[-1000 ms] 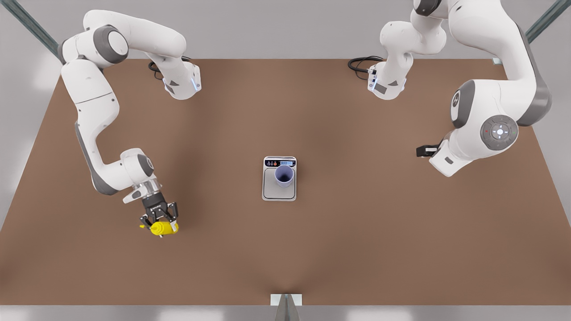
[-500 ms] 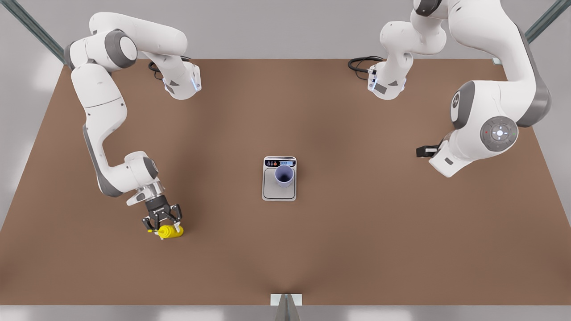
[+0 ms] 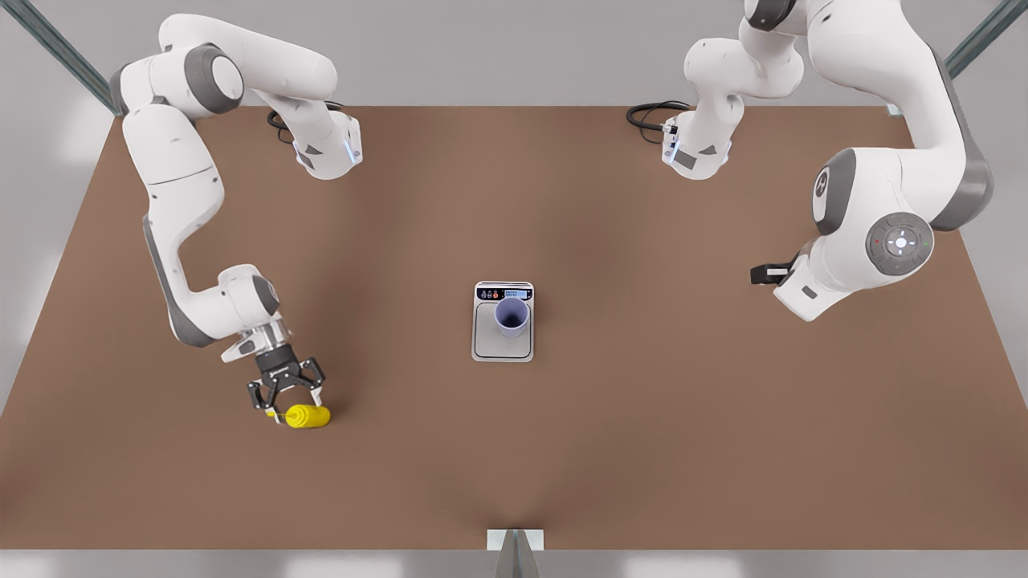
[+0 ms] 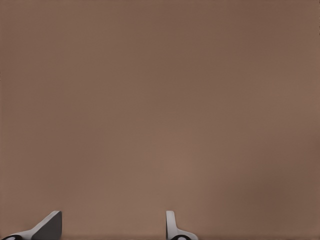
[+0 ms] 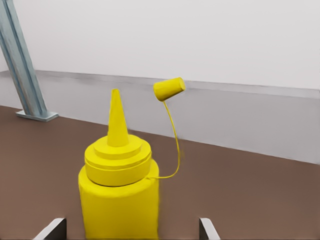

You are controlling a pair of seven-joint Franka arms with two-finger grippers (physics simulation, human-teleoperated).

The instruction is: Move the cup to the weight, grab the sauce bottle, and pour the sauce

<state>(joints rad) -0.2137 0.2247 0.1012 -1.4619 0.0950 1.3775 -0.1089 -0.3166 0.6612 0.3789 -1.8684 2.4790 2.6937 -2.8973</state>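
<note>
No text, brand or number can be read. The small flat silver-grey weight (image 3: 503, 321) at mid-counter carries a blue digital display on its far edge, but its digits are too small to make out.

right gripper (image 3: 286, 401) low, jaws spread, left gripper (image 4: 112, 227) waiting

A: What's the bottle (image 3: 307, 416) just below the right gripper (image 3: 285, 400) made of?
B: Smooth yellow plastic, slight sheen, same on its nozzle and tethered cap.
A: And the gripper?
B: Matt black links, pale fingertips (image 5: 50, 229); the arm shells are glossy white with grey joints.
A: The surface (image 3: 642, 417)?
B: Flat matt brown, no grain.
A: The scale (image 3: 503, 341)?
B: Brushed silver-grey platform, like steel, with a dark glossy strip. The cup (image 3: 511, 317) on it is plain matt lavender.
</note>
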